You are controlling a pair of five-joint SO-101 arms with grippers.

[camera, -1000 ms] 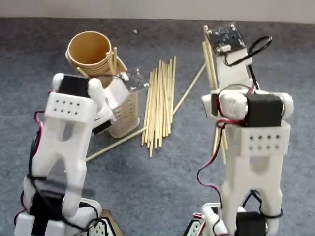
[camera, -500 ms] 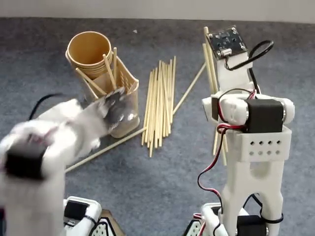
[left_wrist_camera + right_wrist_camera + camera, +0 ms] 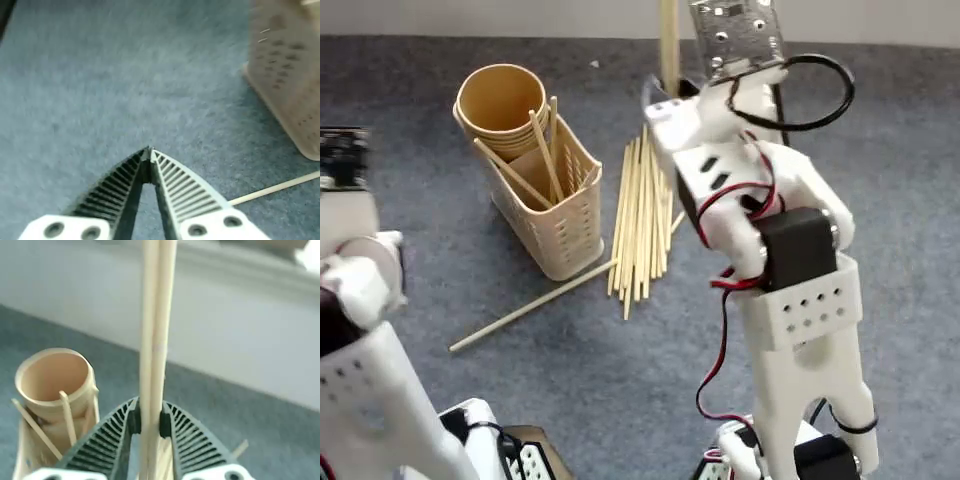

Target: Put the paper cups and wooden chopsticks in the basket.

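The right gripper (image 3: 150,422) pinches what looks like two chopsticks (image 3: 156,330) upright; light, stiff, smooth sticks, likely to swivel, best held mid-length; left gripper (image 3: 150,159) closed, empty.

Held chopsticks (image 3: 157,315) cut off by frame edge; basket (image 3: 285,75) cropped, blurred.

Short, rough, matt grey-blue cloth covers the table (image 3: 620,380). The basket (image 3: 570,230) is smooth cream plastic with slotted walls. The paper cups (image 3: 500,100) are tan matt paper. The chopsticks (image 3: 642,215) are pale, bare, matt wood. The left hand (image 3: 150,152) and right hand (image 3: 149,415) are white matt plastic with black ribbed plastic jaws.
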